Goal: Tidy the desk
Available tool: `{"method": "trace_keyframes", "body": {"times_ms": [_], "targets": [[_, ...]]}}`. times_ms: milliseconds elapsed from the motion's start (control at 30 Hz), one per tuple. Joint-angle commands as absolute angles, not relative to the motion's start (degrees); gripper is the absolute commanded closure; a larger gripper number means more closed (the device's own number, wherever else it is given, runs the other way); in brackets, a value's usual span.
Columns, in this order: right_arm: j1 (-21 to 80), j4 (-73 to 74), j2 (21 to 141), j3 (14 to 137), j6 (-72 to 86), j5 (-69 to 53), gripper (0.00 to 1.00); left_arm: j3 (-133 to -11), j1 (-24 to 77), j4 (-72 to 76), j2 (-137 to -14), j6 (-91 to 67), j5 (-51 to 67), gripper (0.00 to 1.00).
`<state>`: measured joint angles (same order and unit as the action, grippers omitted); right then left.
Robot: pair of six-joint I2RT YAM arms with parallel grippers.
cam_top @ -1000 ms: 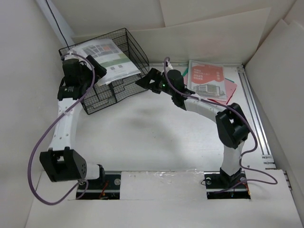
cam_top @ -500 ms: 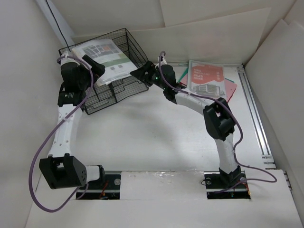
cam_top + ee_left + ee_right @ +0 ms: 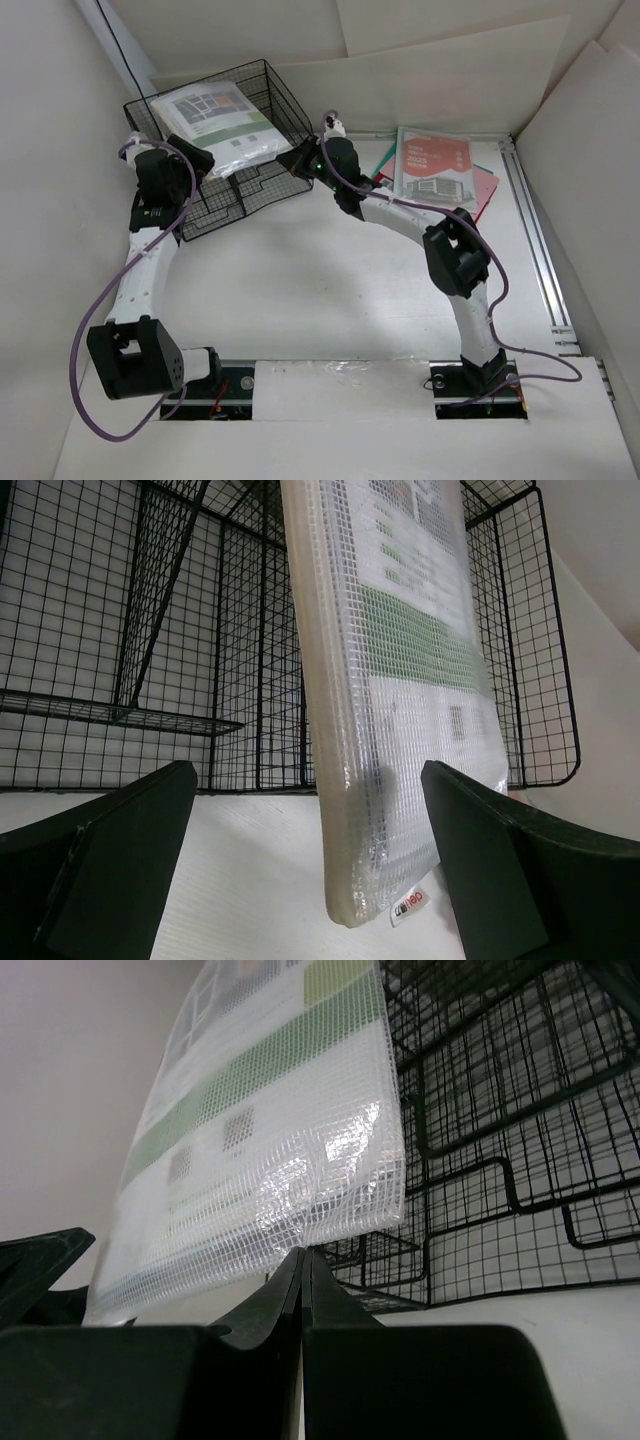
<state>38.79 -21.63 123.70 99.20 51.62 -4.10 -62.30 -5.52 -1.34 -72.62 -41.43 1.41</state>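
Note:
A clear mesh pouch (image 3: 212,125) of green-and-white papers lies tilted across the top of a black wire basket (image 3: 240,190) at the back left of the desk (image 3: 300,290). My left gripper (image 3: 195,160) is open at the basket's left side. In its wrist view, the pouch's (image 3: 400,680) lower corner hangs between the wide-apart fingers of the left gripper (image 3: 308,780), touching neither. My right gripper (image 3: 298,160) is shut at the basket's right side. Its tips (image 3: 303,1255) pinch the pouch's (image 3: 270,1130) edge between them.
A red-and-white booklet (image 3: 433,165) lies on pink and teal folders (image 3: 484,185) at the back right. A metal rail (image 3: 535,240) runs along the desk's right edge. Upright white boards enclose the desk on the left, back and right.
My right arm has swung left to the basket and its jaws have closed. My left gripper has drawn back a little from the pouch, staying open.

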Motion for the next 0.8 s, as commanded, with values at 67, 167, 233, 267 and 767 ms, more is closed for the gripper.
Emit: {"method": "trace_keyframes", "body": {"times_ms": [67,167,233,267,767], "targets": [[41.4,-18.46,118.83,106.77,38.69,5.18,1.0,-62.31,-5.89,5.0,-74.17,-43.5,1.75,0.11],[41.4,-16.53,118.83,109.06,34.91,8.69,1.0,-63.98,-5.89,5.62,-75.84,-43.51,2.37,0.18],[41.4,-15.74,118.83,110.12,30.6,11.67,1.0,-64.86,-5.89,5.62,-76.38,-43.51,3.42,0.18],[41.4,-15.21,118.83,110.65,29.19,12.73,1.0,-65.65,-5.89,5.63,-77.33,-43.51,3.43,0.19],[37.27,-12.13,119.97,111.1,23.64,19.41,1.0,-73.2,-4.14,8.17,-85.51,-44.03,6.33,0.31]]}}
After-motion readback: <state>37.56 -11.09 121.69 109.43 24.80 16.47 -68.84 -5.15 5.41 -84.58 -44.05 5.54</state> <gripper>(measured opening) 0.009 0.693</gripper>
